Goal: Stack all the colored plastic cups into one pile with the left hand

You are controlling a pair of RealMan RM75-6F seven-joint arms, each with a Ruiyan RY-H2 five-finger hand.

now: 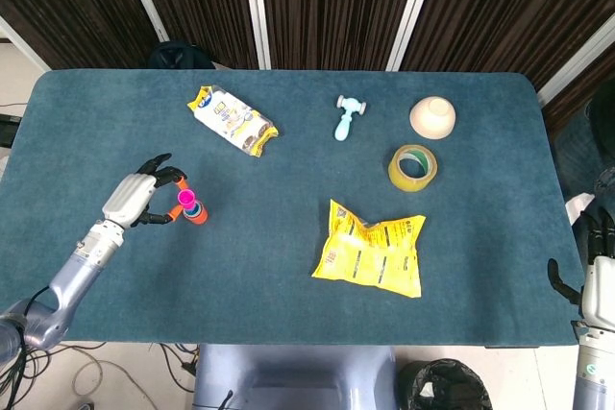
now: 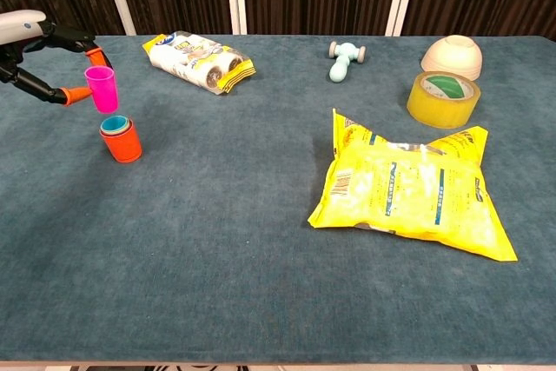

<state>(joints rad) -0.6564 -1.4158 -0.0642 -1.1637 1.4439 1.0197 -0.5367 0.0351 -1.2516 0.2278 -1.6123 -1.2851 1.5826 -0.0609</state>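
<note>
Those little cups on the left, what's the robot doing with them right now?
The left hand holds a pink cup just above the stack, an orange cup with a blue cup nested inside it. The pink cup is not yet seated. The right hand hangs by the table's right edge, holding nothing.

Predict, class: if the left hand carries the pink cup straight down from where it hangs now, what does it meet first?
Probably the blue cup nested in the orange cup, just beneath the pink cup the left hand holds; exact alignment is unclear.
</note>
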